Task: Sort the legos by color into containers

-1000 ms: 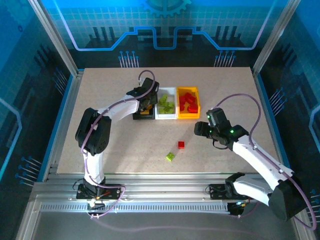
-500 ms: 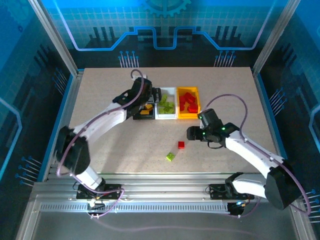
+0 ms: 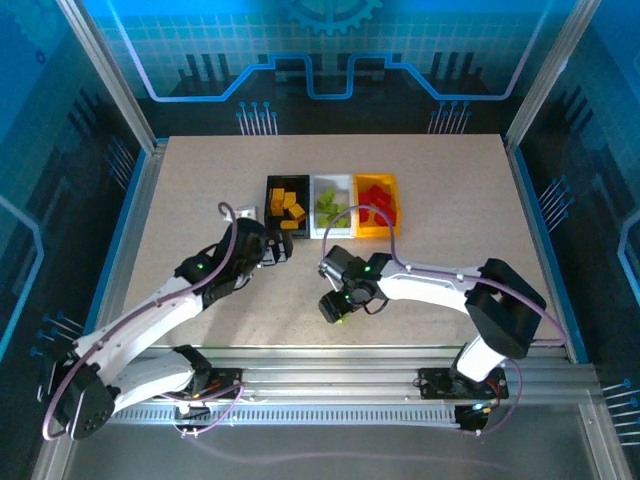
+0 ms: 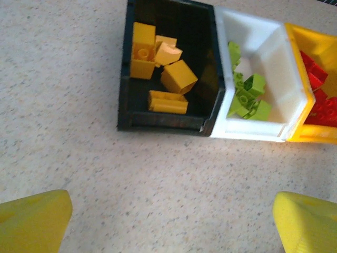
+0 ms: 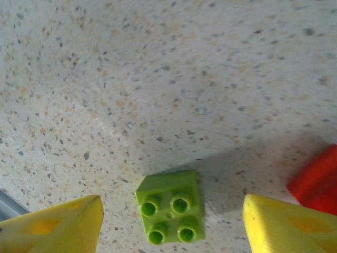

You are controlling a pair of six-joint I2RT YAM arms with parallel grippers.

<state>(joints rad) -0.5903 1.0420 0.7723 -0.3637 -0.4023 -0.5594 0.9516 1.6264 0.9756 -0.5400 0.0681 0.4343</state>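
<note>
Lying studs-up on the speckled table (image 3: 450, 170), a small lime green lego (image 5: 169, 197) sits about midway along the near edge. It is a square two-by-two brick with four round studs, glossy, with a soft shadow behind it. The right gripper (image 5: 172, 213) hangs right over it with its yellow fingers (image 5: 52, 226) spread apart, one on each side of the brick and neither touching it, so it is open and grips nothing. Just to one side lies a red lego (image 5: 316, 179), cut off by the edge of the wrist view. Toward the far edge, near its middle, three bins stand side by side and touching. The black bin (image 4: 124, 95) holds several yellow-orange bricks (image 4: 179, 76) tumbled at different angles, the white bin (image 4: 279, 58) holds lime green bricks (image 4: 250, 97), and the yellow-orange bin (image 4: 310, 137) holds red bricks (image 4: 318, 100). The left gripper (image 4: 168, 226) hovers over bare table just in front of the black bin, toward the near edge, its jaws spread wide and empty.
</note>
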